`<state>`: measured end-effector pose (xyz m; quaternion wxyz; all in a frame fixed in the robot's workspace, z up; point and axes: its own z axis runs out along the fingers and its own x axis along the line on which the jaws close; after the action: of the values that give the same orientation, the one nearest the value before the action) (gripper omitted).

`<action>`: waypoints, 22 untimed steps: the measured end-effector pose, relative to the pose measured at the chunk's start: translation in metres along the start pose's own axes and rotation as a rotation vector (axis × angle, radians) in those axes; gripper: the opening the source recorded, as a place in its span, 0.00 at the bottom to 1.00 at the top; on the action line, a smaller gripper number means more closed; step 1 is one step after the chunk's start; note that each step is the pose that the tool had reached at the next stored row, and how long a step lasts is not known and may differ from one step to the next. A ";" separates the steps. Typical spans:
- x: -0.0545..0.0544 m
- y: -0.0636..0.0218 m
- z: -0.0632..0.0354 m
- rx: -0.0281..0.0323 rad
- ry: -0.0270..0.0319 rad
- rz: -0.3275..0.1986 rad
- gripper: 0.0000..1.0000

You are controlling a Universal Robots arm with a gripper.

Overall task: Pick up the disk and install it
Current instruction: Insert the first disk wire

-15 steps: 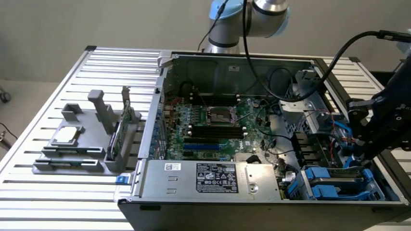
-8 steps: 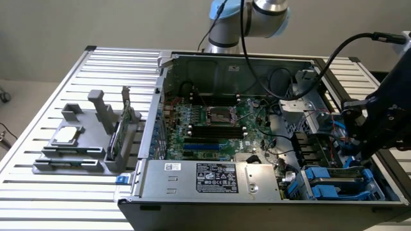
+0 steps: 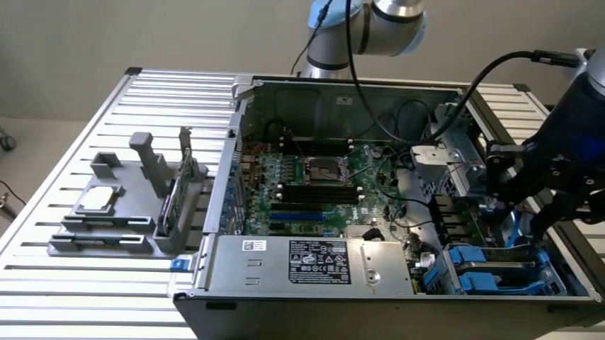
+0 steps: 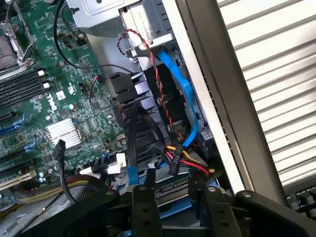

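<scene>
the disk [image 4: 170, 191], blue rails showing, sits low in the drive bay of the computer case [image 3: 378, 312], at the exterior view's right. the gripper [image 4: 178, 212] hovers just above it, fingers [image 4: 145, 212] spread apart, pinching nothing.

We are in a robotics lab or test workshop. A robot arm [image 3: 392, 21] stands behind a slatted aluminium bench [image 3: 57, 297]. An opened computer tower [image 3: 378, 319] lies on it, motherboard [image 3: 312, 191] bare, with a grey parts fixture [image 3: 113, 227] beside it.
</scene>
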<state>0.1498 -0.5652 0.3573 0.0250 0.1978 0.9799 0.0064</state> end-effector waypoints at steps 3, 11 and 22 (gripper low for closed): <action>0.002 -0.0006 0.0007 -0.0002 -0.0032 0.020 0.56; 0.006 -0.0025 -0.0013 0.0082 -0.0075 0.035 0.56; 0.006 -0.0025 -0.0062 0.0291 -0.0166 0.066 0.54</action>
<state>0.1427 -0.5651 0.3631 0.0300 0.2303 0.9726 -0.0087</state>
